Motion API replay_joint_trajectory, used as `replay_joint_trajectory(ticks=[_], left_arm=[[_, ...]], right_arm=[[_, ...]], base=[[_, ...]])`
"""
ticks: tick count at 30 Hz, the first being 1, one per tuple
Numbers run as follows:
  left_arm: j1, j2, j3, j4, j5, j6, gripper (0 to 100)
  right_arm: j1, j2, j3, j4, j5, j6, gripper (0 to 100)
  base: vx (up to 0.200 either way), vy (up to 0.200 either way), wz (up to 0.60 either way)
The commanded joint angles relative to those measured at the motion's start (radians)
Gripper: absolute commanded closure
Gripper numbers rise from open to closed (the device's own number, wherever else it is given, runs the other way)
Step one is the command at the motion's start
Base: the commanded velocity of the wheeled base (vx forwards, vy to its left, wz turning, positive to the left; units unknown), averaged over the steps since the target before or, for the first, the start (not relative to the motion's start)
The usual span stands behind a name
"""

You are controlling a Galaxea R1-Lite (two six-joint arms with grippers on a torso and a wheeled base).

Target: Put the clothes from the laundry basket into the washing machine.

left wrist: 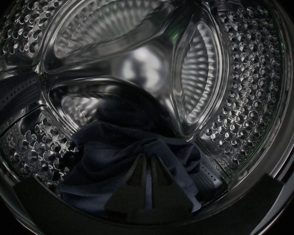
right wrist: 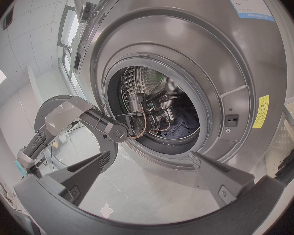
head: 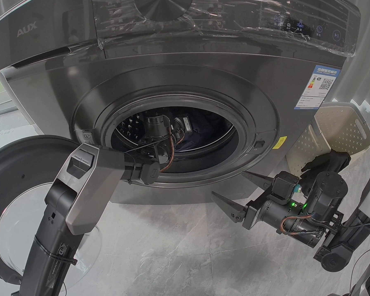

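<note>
Closest in, the left arm (head: 82,186) passed the open door (head: 12,165) into the washer (head: 201,66). The left gripper (left wrist: 148,159) sat low in the drum (left wrist: 251,66) over a blue garment (left wrist: 104,154), fingers (left wrist: 137,177) almost together, likely so the cloth would land deep. Right of the mouth, the right gripper (head: 228,183) hung spread and empty above the grey tiled floor (head: 164,247), probably ready for the basket (head: 349,120) beside it, where a dark garment (head: 329,161) hung at the lip.
</note>
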Motion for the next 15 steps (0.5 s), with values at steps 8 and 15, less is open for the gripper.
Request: replay_joint_trajectory(ticks=[8,15], left_arm=[[-0.028,-0.078,0.119,0.003,0.000,-0.011,0],[-0.062,-0.213,0.337,-0.009,-0.001,-0.003,0]], right_arm=[[-0.001,0.001,0.003,0.000,0.000,0.000,0],[-0.001,-0.002,0.010,0.000,0.000,0.000,0]], base=[[0.000,0.000,0.00],[0.000,0.000,0.00]])
